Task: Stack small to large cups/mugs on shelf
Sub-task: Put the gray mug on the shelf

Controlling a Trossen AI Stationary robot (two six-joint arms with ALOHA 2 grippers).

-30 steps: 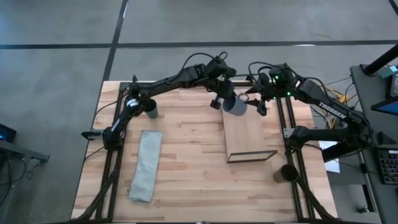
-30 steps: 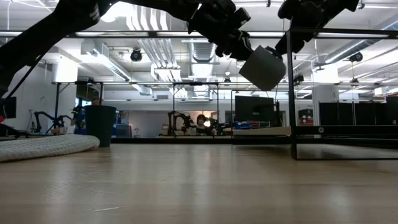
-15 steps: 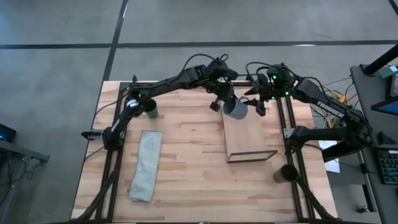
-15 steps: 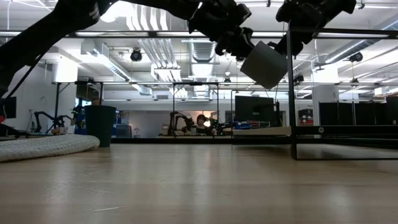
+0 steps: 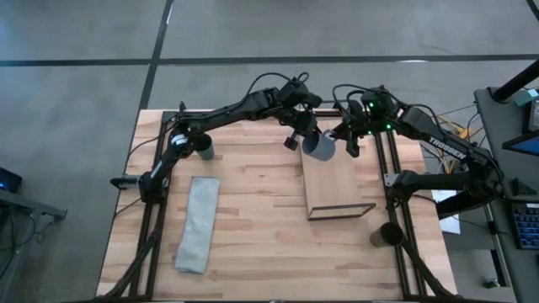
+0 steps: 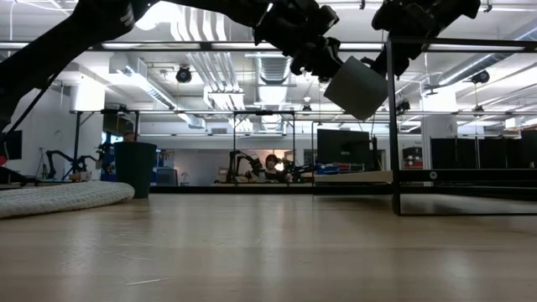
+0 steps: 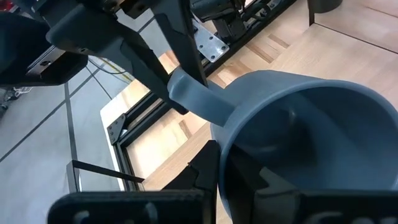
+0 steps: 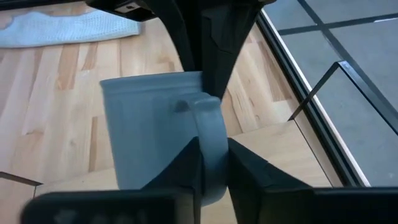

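Mugs and cups sit spread across your desk (image 5: 253,194), so take them left to right. At the far-left back corner you have a dark green cup (image 5: 205,148) standing upright, well apart from the shelf, with the long grey cloth (image 5: 197,224) lying nearer the front on that side.

Next comes your left claw (image 5: 305,135), clamped on the rim of the blue-grey mug (image 5: 319,144); one finger goes inside the bowl, as the left wrist view shows. You hold the mug in the air, tilted, above the back end of the shelf (image 5: 337,185). From table height it hangs clear of the board, bottom slanted.

To its right, your right claw (image 5: 347,135) has its fingers (image 8: 186,168) narrowed around the mug's side handle, pressing it from both sides. So both claws grip the one mug: this looks like a hand-over from left arm to right.

The mug itself is matte, plain, thick-walled, with a broad loop handle and an empty bowl.

Your next move, I judge, is to make sure the right grip on the handle is firm, then release the left claw and draw that finger out of the bowl without dragging the rim. A handle hold may let the mug swing, so go gently.

Farthest right, near the front corner off the shelf, a dark brown-black cup (image 5: 386,234) waits by the frame.
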